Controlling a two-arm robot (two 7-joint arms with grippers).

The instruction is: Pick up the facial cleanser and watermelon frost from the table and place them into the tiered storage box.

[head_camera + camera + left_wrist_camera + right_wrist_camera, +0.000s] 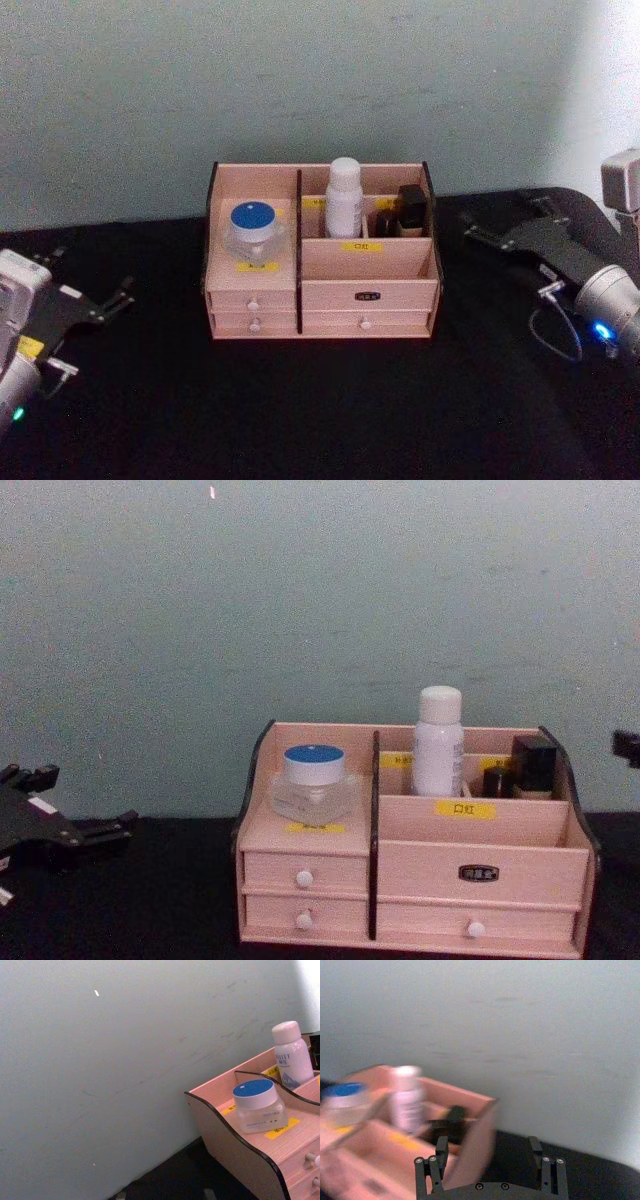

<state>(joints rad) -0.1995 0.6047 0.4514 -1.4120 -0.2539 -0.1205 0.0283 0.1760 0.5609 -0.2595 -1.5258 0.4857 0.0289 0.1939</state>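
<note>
With my left gripper (118, 297) and right gripper (478, 232) empty, fingers apart over the black tabletop (320, 410), the slippery, breakable-looking watermelon frost (254, 232) sits in the tiered storage box's (368, 270) left compartment, the light facial cleanser (344, 196) farther back.

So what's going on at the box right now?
Both items sit in the tiered storage box: the watermelon frost in the left compartment, the facial cleanser upright in a back compartment. Nothing is held. The left tool and the open right tool are off to either side, apart from the box.
</note>
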